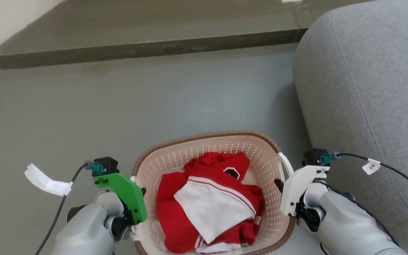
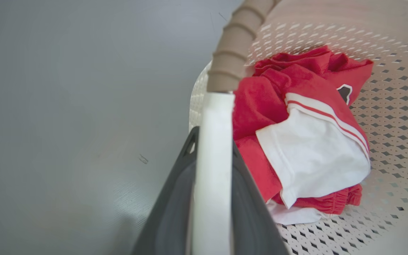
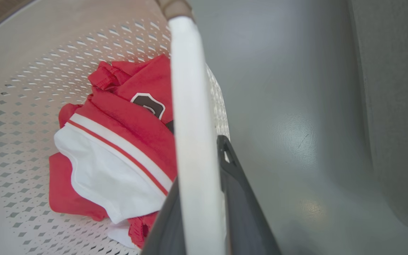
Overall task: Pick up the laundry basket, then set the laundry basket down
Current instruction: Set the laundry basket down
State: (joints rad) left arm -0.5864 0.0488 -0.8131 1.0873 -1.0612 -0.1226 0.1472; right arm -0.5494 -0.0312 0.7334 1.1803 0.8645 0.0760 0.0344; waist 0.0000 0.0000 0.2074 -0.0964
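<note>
left fingers [image 2: 172, 205] pinching the basket [image 1: 207, 136] handle [image 2: 213, 159] at 9 o'clock, right fingers [image 3: 241, 202] same at 3 o'clock, so lift evenly

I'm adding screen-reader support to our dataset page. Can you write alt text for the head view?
A cream laundry basket holding crumpled red and white clothes is gripped at its two ends by the robot's left gripper and right gripper. Grey floor stretches beyond it, and a grey sofa stands at the right.
</note>
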